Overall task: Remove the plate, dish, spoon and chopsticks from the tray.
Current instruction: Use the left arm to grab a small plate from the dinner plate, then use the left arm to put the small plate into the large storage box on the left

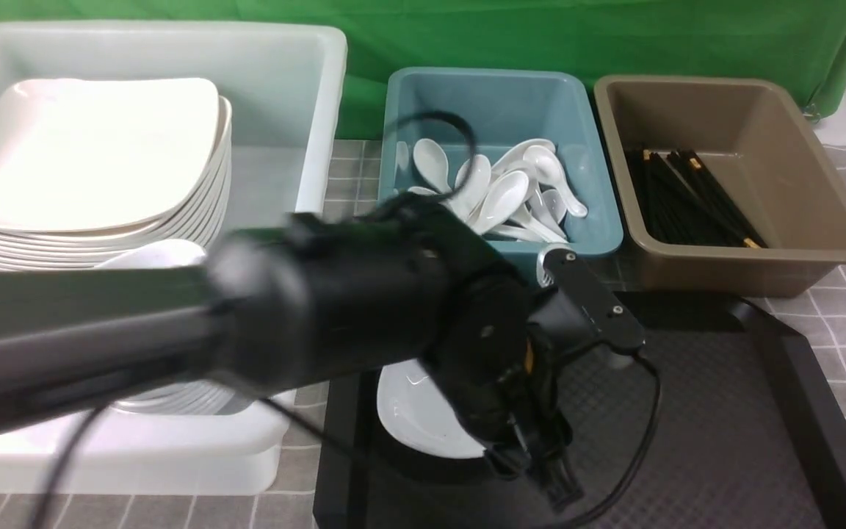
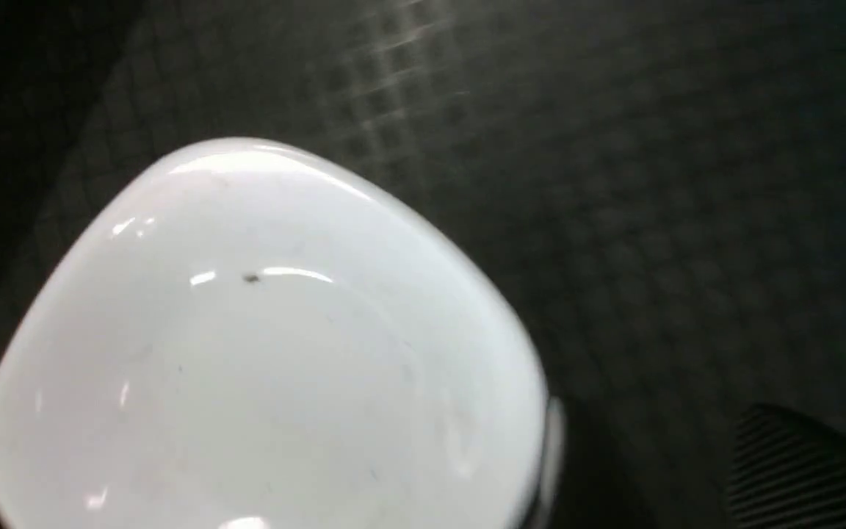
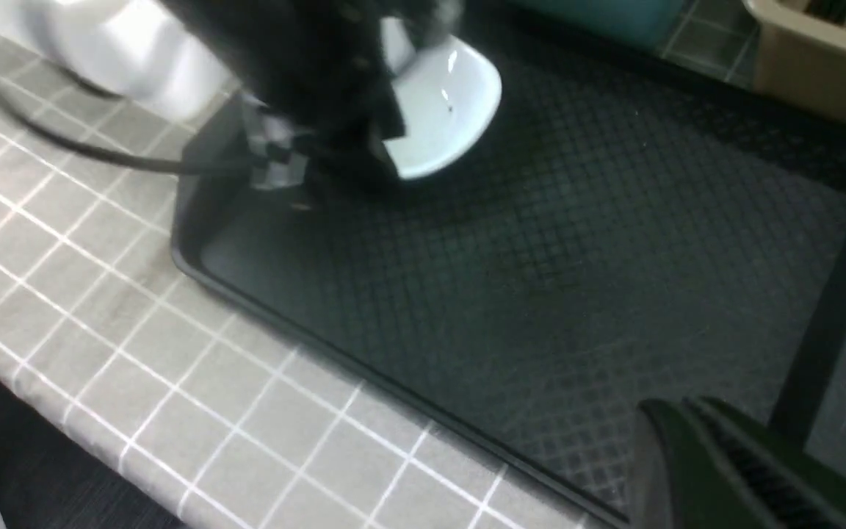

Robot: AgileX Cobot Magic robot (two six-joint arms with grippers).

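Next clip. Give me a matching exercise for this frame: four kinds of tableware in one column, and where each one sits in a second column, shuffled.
Column A
1. dish
2. spoons
3. chopsticks
4. stack of plates

Column B
a. in the brown bin
b. in the white tub
c. on the black tray
d. in the teal bin

Pairs: 1-c, 2-d, 3-a, 4-b
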